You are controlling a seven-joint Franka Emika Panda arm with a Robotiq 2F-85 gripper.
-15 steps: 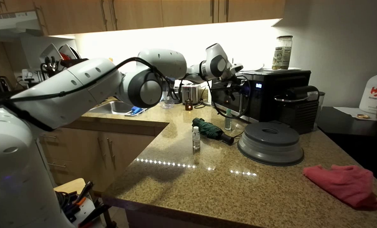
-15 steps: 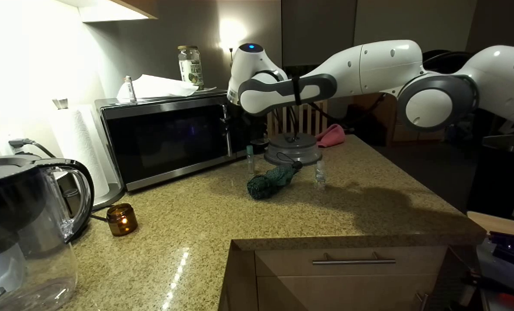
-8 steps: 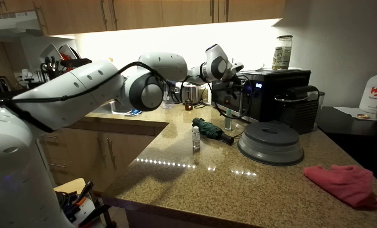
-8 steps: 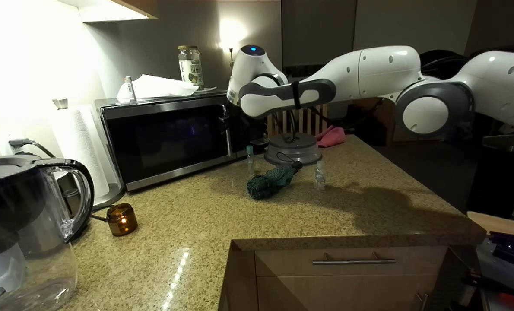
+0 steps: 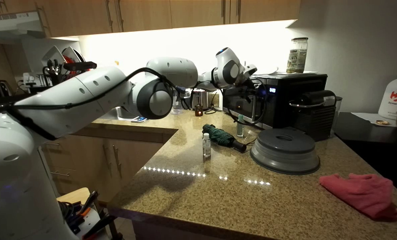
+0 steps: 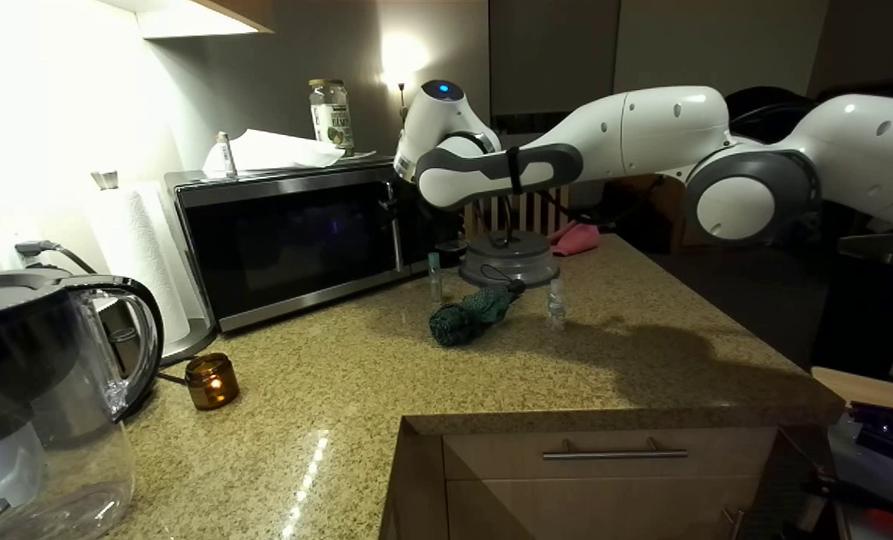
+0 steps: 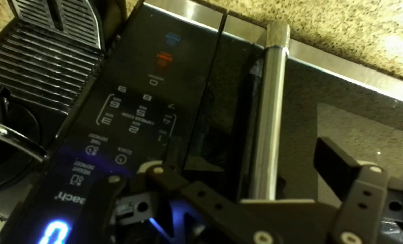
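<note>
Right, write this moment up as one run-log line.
gripper: open, holding nothing | nearest: microwave handle, between the fingers in wrist view | contact: none visible | microwave door: shut | on counter: green umbrella

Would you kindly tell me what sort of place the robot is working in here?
Most likely a home kitchen: there is a black-and-silver microwave, a metal sink and a row of wooden wall cabinets.

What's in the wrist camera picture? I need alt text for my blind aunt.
An open black pincer, its jaws on either side of a silver microwave handle, not gripping it. Left of the handle are a control panel and slatted tray; at top right, speckled counter.
</note>
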